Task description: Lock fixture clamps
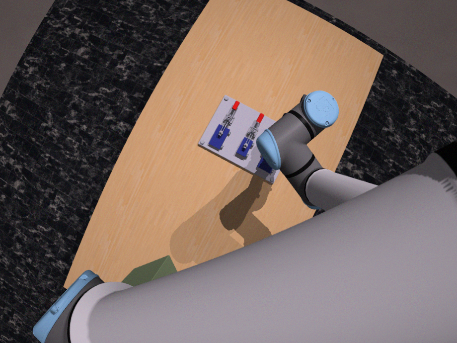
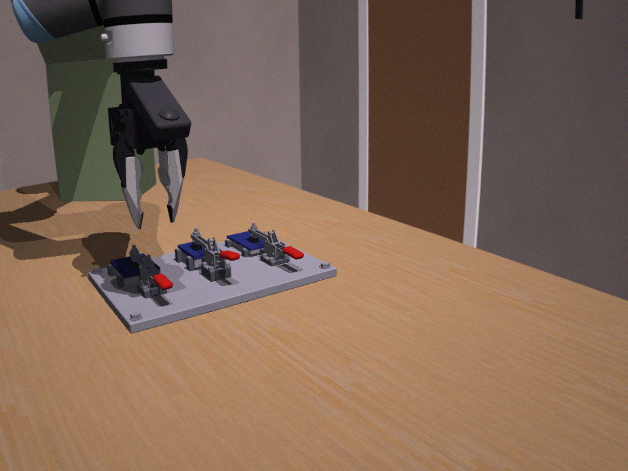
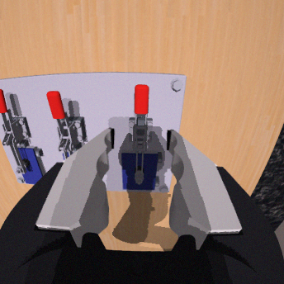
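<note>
The fixture plate (image 1: 217, 118) (image 2: 192, 299) (image 3: 103, 91) carries three clamps in a row over blue parts. The near clamp's red handle (image 2: 162, 281) (image 3: 141, 99) slopes outward and down. The middle red handle (image 1: 260, 118) (image 2: 229, 254) (image 3: 55, 105) lies closer to level. The far red handle (image 1: 235, 105) (image 2: 293, 252) (image 3: 2, 101) slopes down. The bars reach over the parts; I cannot tell whether each is flat or locked. My gripper (image 2: 155, 224) (image 3: 140, 130) is partly open and empty, above the near clamp, not touching. The arm hides that clamp's handle in the top view.
The wooden table (image 1: 177, 122) (image 2: 380, 364) extends around the plate. A green block (image 1: 147, 271) (image 2: 86, 147) stands behind it near the arm's base. Bolt heads stand at the plate's corners. The other clamps stand beside the near one.
</note>
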### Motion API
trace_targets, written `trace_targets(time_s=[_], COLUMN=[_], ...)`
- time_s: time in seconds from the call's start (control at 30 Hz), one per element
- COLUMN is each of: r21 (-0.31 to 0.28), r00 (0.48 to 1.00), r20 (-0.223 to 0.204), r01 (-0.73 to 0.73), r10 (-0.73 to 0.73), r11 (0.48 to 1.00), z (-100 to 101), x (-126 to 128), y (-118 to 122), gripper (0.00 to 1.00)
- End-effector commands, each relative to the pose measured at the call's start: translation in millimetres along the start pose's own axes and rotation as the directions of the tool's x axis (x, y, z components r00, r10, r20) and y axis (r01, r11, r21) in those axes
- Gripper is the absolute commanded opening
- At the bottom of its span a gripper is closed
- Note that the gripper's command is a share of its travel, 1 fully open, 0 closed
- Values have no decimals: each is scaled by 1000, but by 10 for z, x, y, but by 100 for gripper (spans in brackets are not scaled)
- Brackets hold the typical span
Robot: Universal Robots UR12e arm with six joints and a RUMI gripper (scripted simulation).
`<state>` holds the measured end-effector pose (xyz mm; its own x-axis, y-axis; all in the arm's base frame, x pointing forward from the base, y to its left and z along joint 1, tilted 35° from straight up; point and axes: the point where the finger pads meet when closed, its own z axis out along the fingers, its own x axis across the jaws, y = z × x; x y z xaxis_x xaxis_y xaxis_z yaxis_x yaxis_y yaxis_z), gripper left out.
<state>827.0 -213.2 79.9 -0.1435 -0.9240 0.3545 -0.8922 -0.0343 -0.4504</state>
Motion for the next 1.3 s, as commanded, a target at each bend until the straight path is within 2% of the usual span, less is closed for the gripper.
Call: trace_targets(time_s=[0.0,0.33,1.27], r21=[1,1,1], r00=[1000,1000,1000], r20=[0,0,0], r01=[0,0,0], r10=[0,0,0], r11=[1000,1000,1000], z=[-85,-206,-230], x=[0,0,0], y=[-6,-6,-6], gripper=[28,28,28])
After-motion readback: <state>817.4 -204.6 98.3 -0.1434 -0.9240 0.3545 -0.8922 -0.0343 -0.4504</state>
